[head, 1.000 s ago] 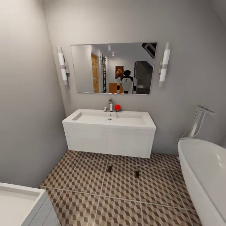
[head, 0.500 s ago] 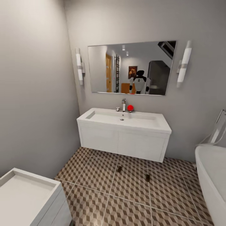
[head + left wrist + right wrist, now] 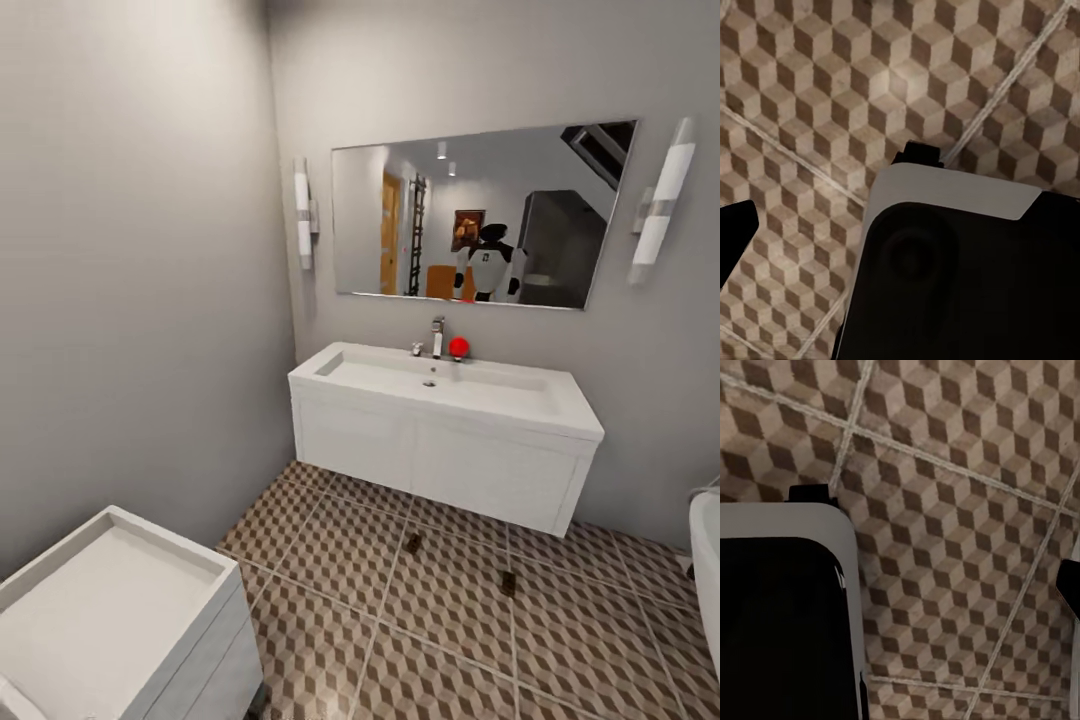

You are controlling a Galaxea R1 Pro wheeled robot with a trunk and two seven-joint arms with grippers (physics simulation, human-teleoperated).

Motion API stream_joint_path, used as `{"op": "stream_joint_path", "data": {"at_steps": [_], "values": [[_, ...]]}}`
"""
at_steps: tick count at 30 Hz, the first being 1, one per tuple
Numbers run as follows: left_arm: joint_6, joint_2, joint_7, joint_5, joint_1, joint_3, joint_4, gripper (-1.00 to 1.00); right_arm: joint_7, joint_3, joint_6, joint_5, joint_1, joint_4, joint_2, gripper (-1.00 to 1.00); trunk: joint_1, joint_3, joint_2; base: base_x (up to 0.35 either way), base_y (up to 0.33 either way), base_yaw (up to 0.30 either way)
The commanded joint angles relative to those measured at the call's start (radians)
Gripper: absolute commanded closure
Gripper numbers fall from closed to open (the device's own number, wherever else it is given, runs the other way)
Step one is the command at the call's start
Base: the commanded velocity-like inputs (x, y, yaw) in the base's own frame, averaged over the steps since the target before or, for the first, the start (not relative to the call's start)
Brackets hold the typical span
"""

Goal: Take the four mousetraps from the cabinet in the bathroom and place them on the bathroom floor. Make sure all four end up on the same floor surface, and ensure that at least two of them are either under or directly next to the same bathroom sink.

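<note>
Mousetraps: one (image 3: 413,543) and another (image 3: 507,583) lie on the bathroom floor (image 3: 450,610) just in front of the bathroom sink (image 3: 445,385). Judging by that, two remain to fetch; next move calls for driving to the cabinet. Wrist views show tiles and robot body; can't tell either gripper's state.

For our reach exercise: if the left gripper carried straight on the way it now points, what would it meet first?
Most likely the bathroom floor: the left wrist view looks along the fingers onto the cube-patterned tiles, with nothing in between. How far off is unclear.
</note>
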Motion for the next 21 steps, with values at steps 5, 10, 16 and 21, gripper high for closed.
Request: {"op": "stream_joint_path", "data": {"at_steps": [5, 10, 16, 21], "values": [[-0.002, 0.000, 0.003, 0.008, -0.001, -0.006, -0.001, -1.00, -0.001, 0.009, -0.005, -0.009, -0.001, 0.003, 0.000, -1.00, 0.000, -0.001, -0.001, 0.000, 0.000, 0.277], [-0.002, 0.001, 0.003, 0.005, -0.001, -0.007, -0.003, -1.00, -0.001, 0.010, -0.002, -0.008, -0.001, 0.003, 0.001, -1.00, 0.000, -0.001, -0.001, 0.000, 0.000, 0.284], [-0.002, 0.003, 0.003, 0.001, -0.001, -0.010, -0.005, -1.00, -0.001, 0.010, -0.003, -0.008, -0.001, 0.003, 0.002, -1.00, 0.000, -0.001, -0.001, 0.000, 0.000, 0.293], [-0.002, 0.005, 0.003, -0.003, -0.001, -0.011, -0.007, -1.00, -0.002, 0.010, -0.004, -0.008, -0.001, 0.003, 0.002, -1.00, 0.000, -0.001, -0.001, 0.000, 0.000, 0.298]]}}
